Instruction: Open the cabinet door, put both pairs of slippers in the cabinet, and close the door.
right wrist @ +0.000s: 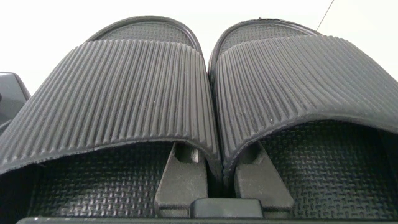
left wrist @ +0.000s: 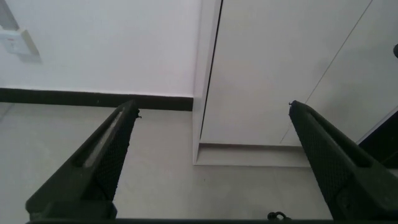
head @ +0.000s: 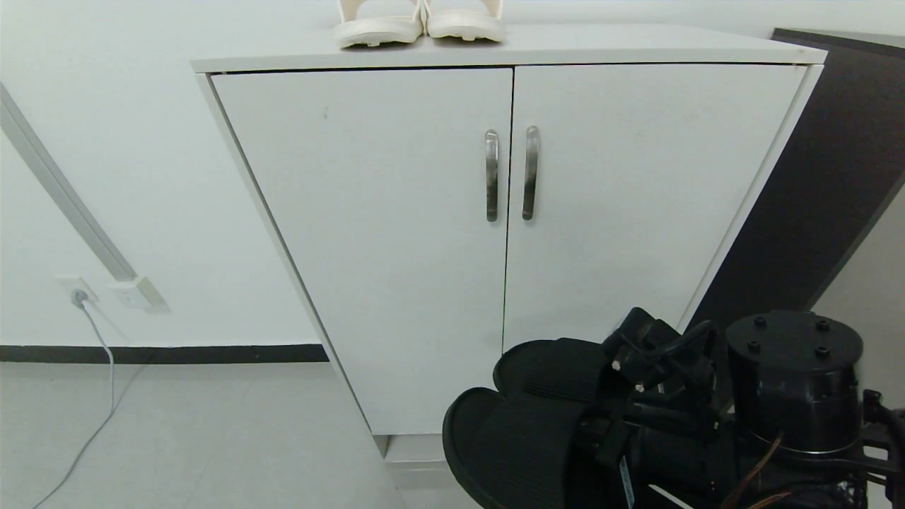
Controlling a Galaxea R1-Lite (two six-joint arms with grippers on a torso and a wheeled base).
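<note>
The white cabinet [head: 368,233] stands straight ahead with both doors closed; its two metal handles [head: 491,175] [head: 530,172] sit side by side at the middle seam. A cream pair of slippers [head: 421,25] rests on the cabinet top. At the lower right, in front of the right door, my right gripper [head: 601,403] is shut on a black pair of slippers [head: 537,417]. In the right wrist view its fingers [right wrist: 180,180] reach under the ribbed straps and pinch the black slippers [right wrist: 124,87] together. My left gripper [left wrist: 213,109] is open and holds nothing, low above the floor, facing the cabinet's bottom left corner [left wrist: 198,155].
A wall socket [head: 78,291] with a grey cable [head: 106,382] running down to the floor is at the left. A dark panel [head: 834,177] stands against the cabinet's right side. Bare grey floor [head: 212,438] lies in front and to the left.
</note>
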